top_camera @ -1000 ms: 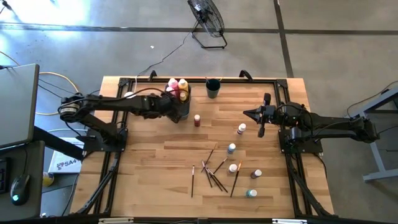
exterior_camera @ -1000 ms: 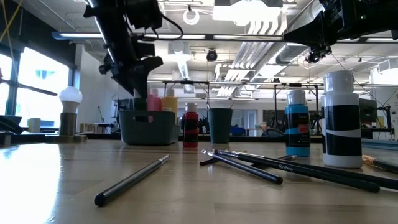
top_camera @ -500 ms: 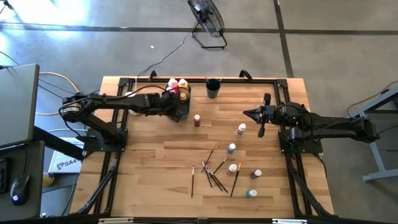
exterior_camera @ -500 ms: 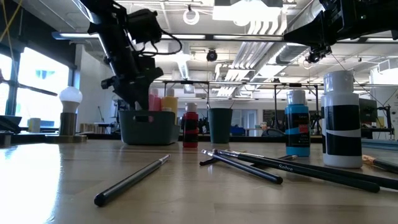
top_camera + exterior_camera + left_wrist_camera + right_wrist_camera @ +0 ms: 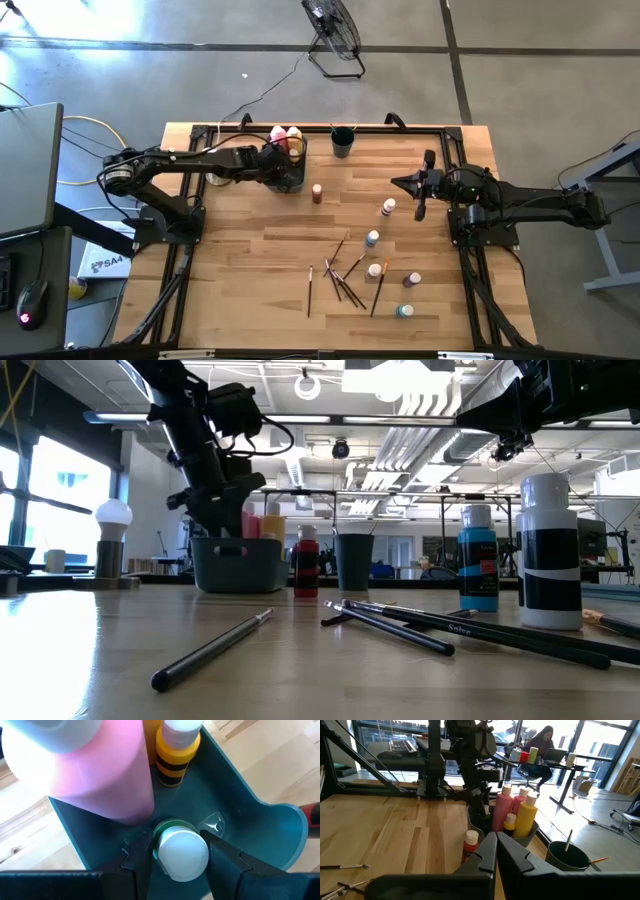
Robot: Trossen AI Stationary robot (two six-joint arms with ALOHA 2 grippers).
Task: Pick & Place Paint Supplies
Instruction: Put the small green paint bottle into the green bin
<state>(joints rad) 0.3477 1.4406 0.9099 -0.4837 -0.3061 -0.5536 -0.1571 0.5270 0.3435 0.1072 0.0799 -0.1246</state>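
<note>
My left gripper is down inside the dark teal bin at the far left of the table, its fingers part-way open with a small green paint bottle between them. The bottle has a round white cap and a green body just showing under it. The finger pads sit right at the cap's 2 sides, but I cannot tell if they are pressing it or only beside it. In the same bin stand a tall pink squeeze bottle and a small yellow bottle with black bands; from the right wrist view I also see a tall yellow squeeze bottle there.

My right gripper waits above the right half of the table, fingers closed together on nothing.

Still out on the table: a red bottle with a white cap just beside the bin, a dark green cup with 2 brushes in it near the far edge, 5 small white-capped bottles strung along the right-centre, and a loose scatter of thin dark brushes toward the near edge.

The table is pale wood planks in a black frame. A white knob on a tan base stands at the left. Around it is grey concrete floor with a fan beyond the far edge. The right wrist view shows a person seated at a desk in the room behind.
</note>
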